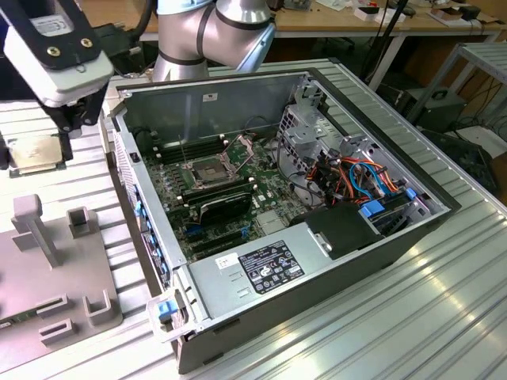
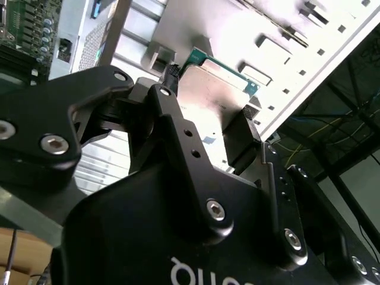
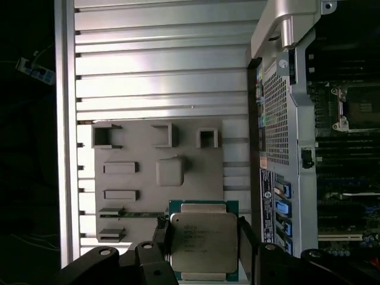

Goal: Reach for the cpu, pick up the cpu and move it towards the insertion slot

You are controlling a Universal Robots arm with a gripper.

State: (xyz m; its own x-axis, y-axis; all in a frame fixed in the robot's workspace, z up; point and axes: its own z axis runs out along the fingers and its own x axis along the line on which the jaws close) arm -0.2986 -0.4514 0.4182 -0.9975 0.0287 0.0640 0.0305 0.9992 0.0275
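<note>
Gripper (image 3: 202, 237) first: in both wrist views its two black fingers (image 3: 160, 234) sit against opposite edges of the cpu (image 3: 203, 240), clamped on it, with the pale metal face square between them. In the second wrist view the same chip (image 2: 217, 89) shows a thin strip of green edge beyond the far side of the fingers, so the hold looks to be on the sides and not on the face.

In the exterior view the chip (image 1: 33, 153) sits just under the gripper (image 1: 63, 119), at the exterior view's left, outside the computer case (image 1: 317, 261) and over the ribbed metal table (image 1: 444, 317). It has lifted clear of the surface.

Just in front of it lies the grey holder plate (image 3: 157, 172) with its raised blocks and slots.

Farther off, inside the open case, the insertion slot (image 1: 207, 172) sits on the motherboard with its dark centre framed by shiny brackets; the first wrist view catches it (image 3: 359, 107) at the edge of the picture. It is well apart from the chip, with the case wall (image 1: 131, 170) between them.

To do this well, I judge the chip should stay level, the squeeze even, and the carry high enough to pass over that wall and the brackets without touching.
</note>
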